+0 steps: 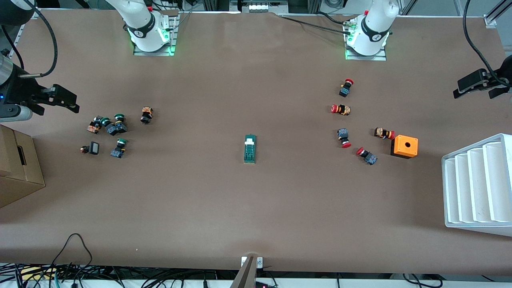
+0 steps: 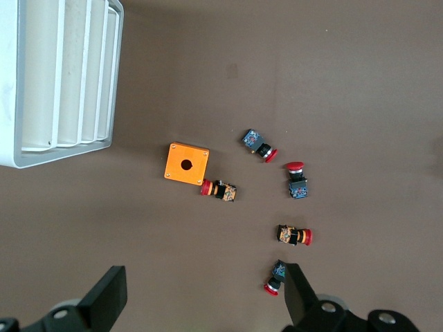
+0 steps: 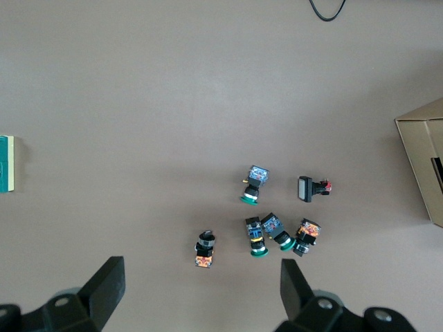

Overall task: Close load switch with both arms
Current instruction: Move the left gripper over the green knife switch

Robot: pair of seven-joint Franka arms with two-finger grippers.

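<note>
Two arms were waiting at your worktop, and neither had reached the load switch. You had that switch lying flat near the middle of the worktop, well apart from everything else, its white sliding piece at the end toward the robot bases. In the right wrist view only its edge showed at the border.

Your left gripper hung at the left arm's end of the worktop with its fingers spread wide and nothing between them. It was up over the bare brown surface near the cluster of red-capped push-buttons. Five of those buttons lay scattered there, one of them just beside the orange box with the hole in its top. Nearer to the front camera than that box, at the same end, stood the white ribbed tray.

Your right gripper hung at the right arm's end of the worktop, likewise fully spread and holding nothing. Below it lay the group of green-capped push-buttons, several of them touching one another, with a black-capped one a little apart toward the middle. A cardboard box sat at that end's edge, nearer to the front camera than the gripper's spot
</note>
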